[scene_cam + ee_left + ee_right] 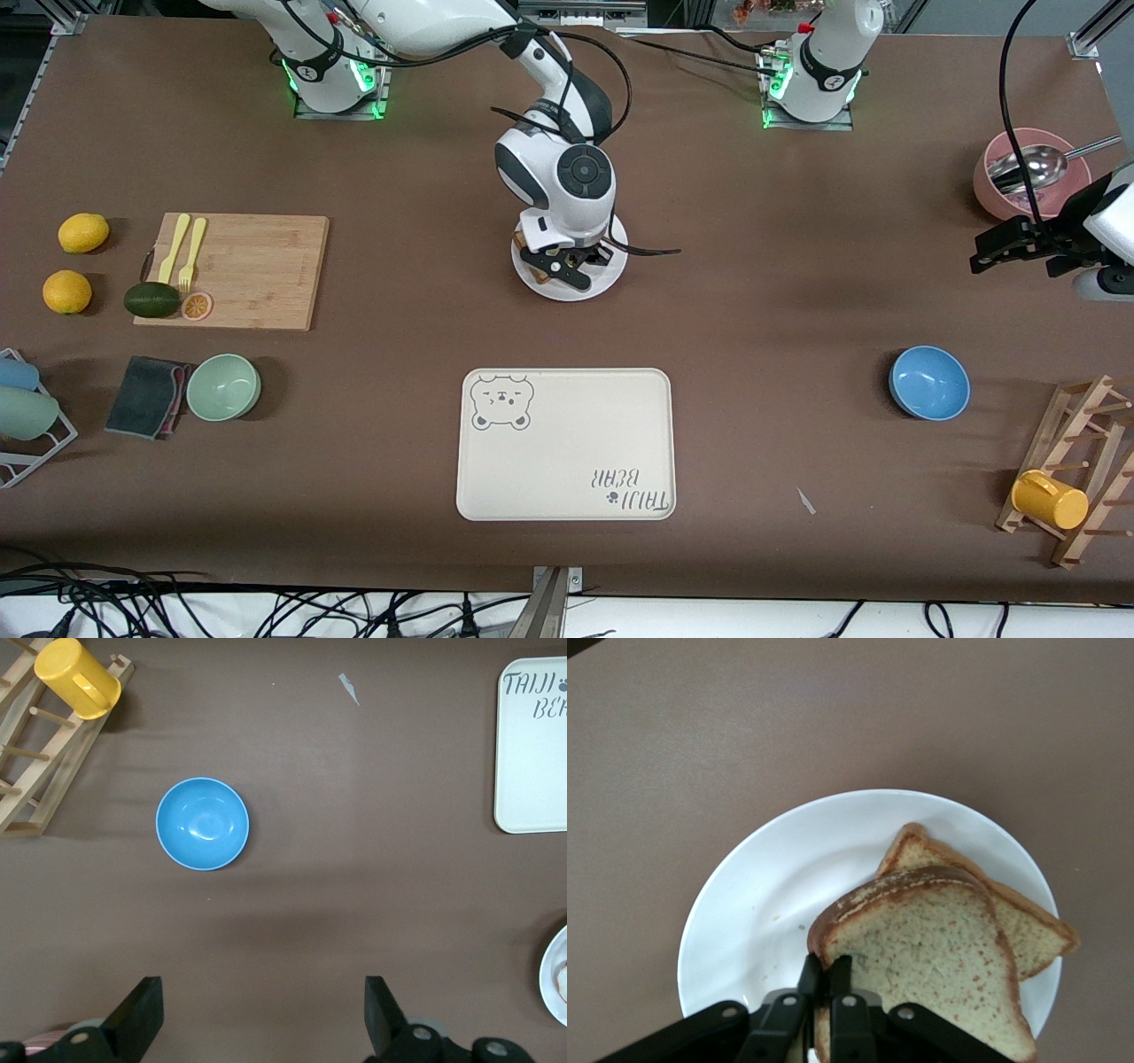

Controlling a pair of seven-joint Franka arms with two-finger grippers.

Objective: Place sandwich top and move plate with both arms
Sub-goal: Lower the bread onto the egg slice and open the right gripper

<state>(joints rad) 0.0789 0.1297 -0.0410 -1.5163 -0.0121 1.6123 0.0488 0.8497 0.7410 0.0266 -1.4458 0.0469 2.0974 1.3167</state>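
While the right hand (pixel 829 992) pinches the sandwich top (pixel 926 952) over the lower slice (pixel 1028 926) on the plate (pixel 611 282), placing seems nearly done. The left hand (pixel 261 1019) waits open near the blue bowl (pixel 202 824). Next: release, then both hands take the plate's rim.

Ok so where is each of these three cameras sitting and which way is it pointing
Front view: high across the table, facing both arms' bases; shows the right pincer low over the plate and the left pincer near the pink bowl.
Left wrist view: on the waiting left arm, looking down at the blue bowl; its open fingertips show.
Right wrist view: on the right arm, looking down at the plate; its pincer is shut on the sandwich top.
Shared: front and left wrist views both show the blue bowl, tray and yellow cup.
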